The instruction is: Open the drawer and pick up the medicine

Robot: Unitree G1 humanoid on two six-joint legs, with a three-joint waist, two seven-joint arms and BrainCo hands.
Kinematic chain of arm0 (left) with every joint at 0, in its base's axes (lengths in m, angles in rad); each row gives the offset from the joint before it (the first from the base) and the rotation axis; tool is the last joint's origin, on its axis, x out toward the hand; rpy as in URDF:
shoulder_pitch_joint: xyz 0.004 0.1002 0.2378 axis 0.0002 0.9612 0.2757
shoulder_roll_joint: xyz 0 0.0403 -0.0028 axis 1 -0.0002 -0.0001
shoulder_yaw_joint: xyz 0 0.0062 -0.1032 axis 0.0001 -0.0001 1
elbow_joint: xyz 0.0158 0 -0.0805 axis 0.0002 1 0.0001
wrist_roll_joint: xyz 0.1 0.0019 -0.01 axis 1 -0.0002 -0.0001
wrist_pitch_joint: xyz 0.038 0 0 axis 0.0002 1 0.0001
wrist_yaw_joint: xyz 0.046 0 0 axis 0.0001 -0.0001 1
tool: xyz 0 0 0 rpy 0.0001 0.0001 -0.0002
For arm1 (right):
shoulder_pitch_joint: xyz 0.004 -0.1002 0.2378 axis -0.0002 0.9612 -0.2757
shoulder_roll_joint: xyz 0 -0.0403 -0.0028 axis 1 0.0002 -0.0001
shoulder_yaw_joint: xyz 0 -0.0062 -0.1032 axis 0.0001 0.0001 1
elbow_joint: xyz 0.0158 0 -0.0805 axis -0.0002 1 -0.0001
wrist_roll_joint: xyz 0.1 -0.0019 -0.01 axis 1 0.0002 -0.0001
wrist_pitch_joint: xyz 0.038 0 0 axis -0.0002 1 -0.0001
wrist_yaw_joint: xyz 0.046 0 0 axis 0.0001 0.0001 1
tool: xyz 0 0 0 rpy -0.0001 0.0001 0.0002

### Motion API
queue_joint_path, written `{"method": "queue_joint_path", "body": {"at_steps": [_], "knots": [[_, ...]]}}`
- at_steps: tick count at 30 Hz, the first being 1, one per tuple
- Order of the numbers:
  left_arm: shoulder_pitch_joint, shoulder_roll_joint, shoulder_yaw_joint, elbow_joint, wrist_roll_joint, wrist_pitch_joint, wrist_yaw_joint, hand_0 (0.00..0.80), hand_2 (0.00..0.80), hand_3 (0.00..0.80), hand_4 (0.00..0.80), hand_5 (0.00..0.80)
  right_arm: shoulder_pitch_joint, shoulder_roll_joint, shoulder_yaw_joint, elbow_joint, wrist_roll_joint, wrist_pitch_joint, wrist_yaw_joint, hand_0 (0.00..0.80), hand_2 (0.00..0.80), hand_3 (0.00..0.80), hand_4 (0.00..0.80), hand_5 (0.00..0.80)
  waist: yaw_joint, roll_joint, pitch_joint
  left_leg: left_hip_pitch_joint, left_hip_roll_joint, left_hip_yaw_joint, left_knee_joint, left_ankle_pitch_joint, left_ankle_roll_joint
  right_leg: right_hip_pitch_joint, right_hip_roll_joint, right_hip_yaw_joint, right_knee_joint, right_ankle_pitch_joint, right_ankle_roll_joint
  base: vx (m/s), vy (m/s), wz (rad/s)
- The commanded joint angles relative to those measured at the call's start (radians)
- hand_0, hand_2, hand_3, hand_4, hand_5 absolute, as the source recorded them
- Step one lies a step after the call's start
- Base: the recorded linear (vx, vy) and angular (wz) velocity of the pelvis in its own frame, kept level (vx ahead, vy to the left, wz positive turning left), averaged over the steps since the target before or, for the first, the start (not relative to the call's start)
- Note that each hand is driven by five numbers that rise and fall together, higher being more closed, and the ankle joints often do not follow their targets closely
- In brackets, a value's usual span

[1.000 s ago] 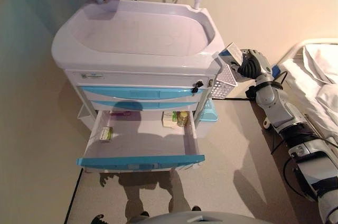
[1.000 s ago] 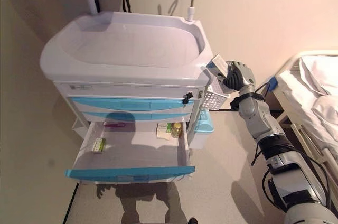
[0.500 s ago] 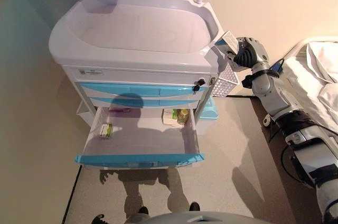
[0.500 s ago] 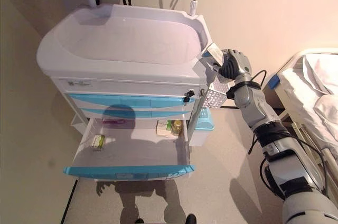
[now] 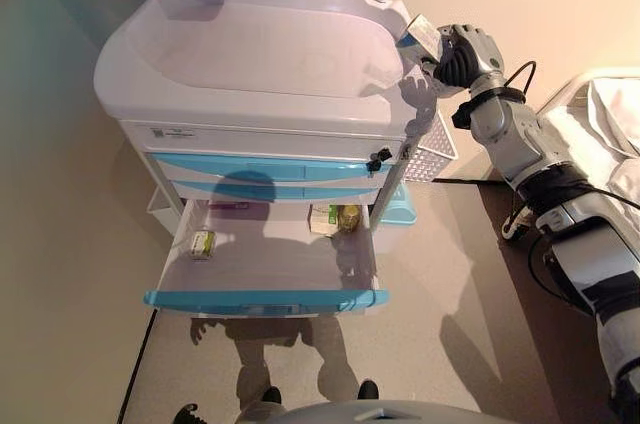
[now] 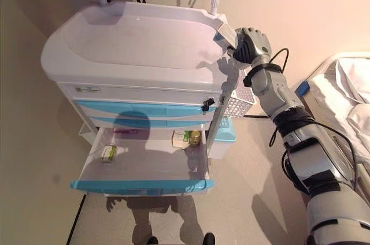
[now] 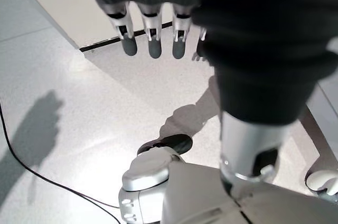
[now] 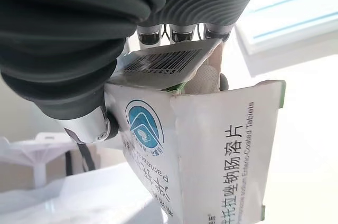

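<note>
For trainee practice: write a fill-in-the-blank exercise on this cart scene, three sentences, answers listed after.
1. The right hand is shut on a white medicine ____, held beside the top edge of the cart.
2. The cart's bottom drawer, with its blue front, stands ____.
3. The left hand holds ____, its fingers hanging straight above the floor.

Missing words: box; open; nothing

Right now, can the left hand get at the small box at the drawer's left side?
Probably yes, after a reach. The drawer is pulled out with nothing over the small box. The left hand hangs empty over the floor, fingers straight; the right hand holds a medicine box by the cart top.
</note>
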Motion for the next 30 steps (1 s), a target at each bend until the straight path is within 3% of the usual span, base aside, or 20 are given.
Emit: {"method": "queue_joint_path", "body": {"at_steps": [1,15,30], "knots": [[-0.048,0.054,-0.019,0.048,-0.019,-0.005,0.023,0.0,0.0,0.0,0.0,0.0,-0.139,-0.019,0.043,0.075,0.02,-0.007,-0.036,0.8,0.8,0.8,0.8,0.8,0.03,-0.048,-0.017,-0.079,-0.04,-0.056,0.02,0.017,0.029,0.023,0.005,-0.025,0.05,-0.048,0.058,0.0,0.0,0.0],[-0.061,0.074,-0.04,0.05,-0.032,-0.007,0.036,0.0,0.0,0.0,0.0,0.0,-0.303,0.073,0.16,0.227,0.005,-0.002,-0.016,0.8,0.8,0.8,0.8,0.8,0.055,-0.079,-0.005,-0.093,-0.04,-0.072,0.025,0.02,0.027,0.018,0.009,-0.039,0.051,-0.049,0.055,0.001,-0.002,0.03],[-0.061,0.087,-0.059,0.055,-0.046,-0.009,0.041,0.0,0.0,0.0,0.0,0.0,-0.373,0.164,0.186,0.389,0.058,-0.009,-0.013,0.8,0.8,0.8,0.8,0.8,0.082,-0.09,0.002,-0.111,-0.045,-0.092,0.026,0.027,0.025,0.01,0.009,-0.053,0.047,-0.044,0.055,0.0,0.0,0.05]]}}
